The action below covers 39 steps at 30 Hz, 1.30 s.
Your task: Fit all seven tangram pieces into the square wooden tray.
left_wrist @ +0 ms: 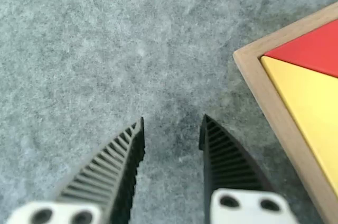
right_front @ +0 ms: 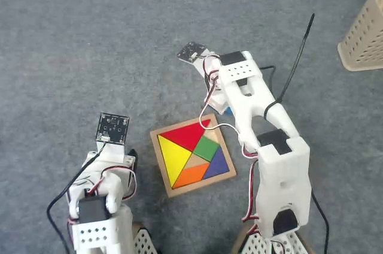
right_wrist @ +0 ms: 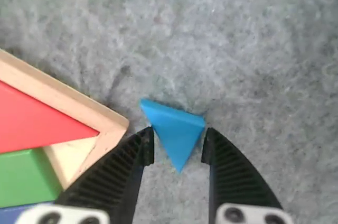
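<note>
straddling the blue triangle [right_wrist: 174,129], right fingers [right_wrist: 129,163] sit beside tray [right_wrist: 63,97] corner.

The left arm [right_front: 99,206] is folded at lower left, left gripper [left_wrist: 171,123] spread apart; the right arm [right_front: 263,128] is extended toward centre, right gripper [right_wrist: 178,135] likewise spread.

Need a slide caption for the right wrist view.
Right gripper flanks the blue triangle on the grey carpet, just outside a corner of the wooden tray.

Overhead view down onto table [right_front: 72,56], wrist views near the surface, sharing tray [left_wrist: 270,102] edge
</note>
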{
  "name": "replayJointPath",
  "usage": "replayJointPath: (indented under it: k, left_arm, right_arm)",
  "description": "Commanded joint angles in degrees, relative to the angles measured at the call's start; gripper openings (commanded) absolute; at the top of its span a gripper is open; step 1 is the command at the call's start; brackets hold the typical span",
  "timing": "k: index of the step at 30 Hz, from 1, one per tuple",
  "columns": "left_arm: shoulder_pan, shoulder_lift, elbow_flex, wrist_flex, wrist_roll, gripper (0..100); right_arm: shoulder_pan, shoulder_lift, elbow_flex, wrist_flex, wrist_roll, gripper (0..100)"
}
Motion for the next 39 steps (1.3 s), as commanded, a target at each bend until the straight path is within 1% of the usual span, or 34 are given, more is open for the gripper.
replayJointPath:
  k: [1, 8, 11, 15, 21, 27, 33, 36, 39]
  left_arm:
    - [0.0, -0.35, -0.66, 0.26, -0.26, 17]
    - [0.0, -0.35, -0.66, 0.26, -0.26, 17]
    - [0.0, -0.35, -0.66, 0.26, -0.26, 17]
    - [0.0, -0.35, -0.66, 0.26, -0.26, 17]
    - [0.0, -0.35, -0.66, 0.26, -0.26, 17]
    - [0.0, -0.35, -0.66, 0.26, -0.26, 17]
    - [0.0, -0.35, -0.66, 0.26, -0.26, 17]
    - [0.0, -0.35, -0.66, 0.26, -0.26, 17]
    - [0.0, -0.35, -0.66, 0.26, -0.26, 17]
  right_arm:
    - [1.1, -1.19, -0.44, 0.31, 1.58, 15.9]
    - [1.01, 0.13, -0.26, -0.13, 3.52, 15.6]
    - [1.19, 3.03, -0.35, -2.77, 3.43, 15.6]
    - [1.45, 3.47, -0.7, -2.77, 3.08, 15.2]
    - [1.45, 3.03, -0.7, -2.86, 2.9, 2.2]
    - [1.54, 0.13, -0.7, -2.42, -2.11, 1.5]
    - [1.54, -6.81, -0.53, 2.07, -5.36, 1.3]
    - [1.54, -8.66, 0.09, 1.89, -8.79, 1.3]
    - [1.54, -9.54, 0.79, 1.63, -10.2, 1.3]
